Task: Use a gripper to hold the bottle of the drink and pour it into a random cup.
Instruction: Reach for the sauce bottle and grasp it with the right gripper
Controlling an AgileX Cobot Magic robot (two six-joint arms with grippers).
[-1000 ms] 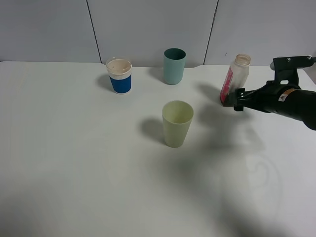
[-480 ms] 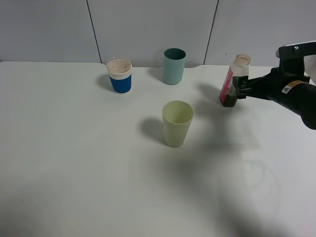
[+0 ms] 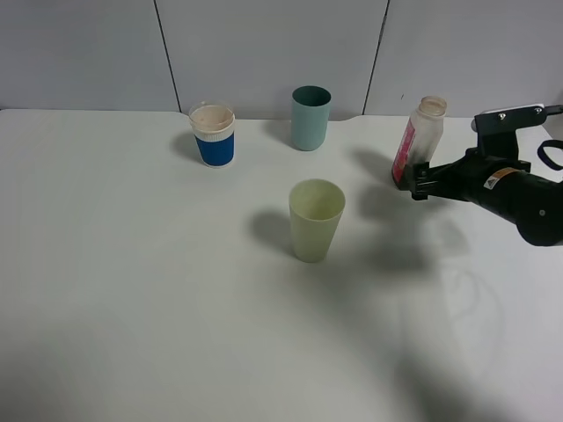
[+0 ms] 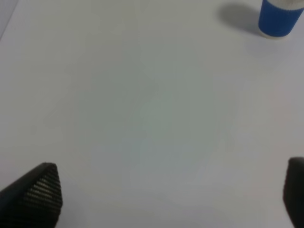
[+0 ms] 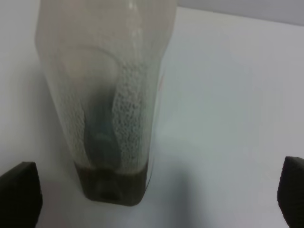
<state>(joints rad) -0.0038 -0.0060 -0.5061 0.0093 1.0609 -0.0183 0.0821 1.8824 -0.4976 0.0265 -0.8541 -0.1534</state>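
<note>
Step in hand: pre-grasp on the bottle [image 3: 420, 139]. The right gripper [image 3: 417, 181] is low at the bottle's base, coming in from the right. In the right wrist view its fingers [image 5: 19, 197] are spread wide, one on each side of the bottle's lower body. Neither touches it, so nothing is held.

The left gripper [image 4: 166, 192] is also spread wide, with only bare tabletop [image 3: 132, 290] between its tips. It is out of the exterior high view.

Bottle position: standing on the tabletop at far right, to the right of the teal tumbler [image 3: 310, 117]. It is well apart from the target cup [image 3: 316, 220], the pale yellow-green one, which is nearer and to the left. The blue cup [image 3: 213, 134] with the white rim is far left of centre.

Bottle pose: upright, with the long axis roughly vertical. The open, capless neck points up and the pink-red label faces left. The dark liquid looks like only a thin layer at the bottom.

Next move, as a judgement: close the fingers squarely on the body without knocking the bottle over, since it is light and nearly empty. Then lift it and carry it left and nearer to the cup. With so little liquid, the neck will likely need a steep tilt over the rim.
</note>
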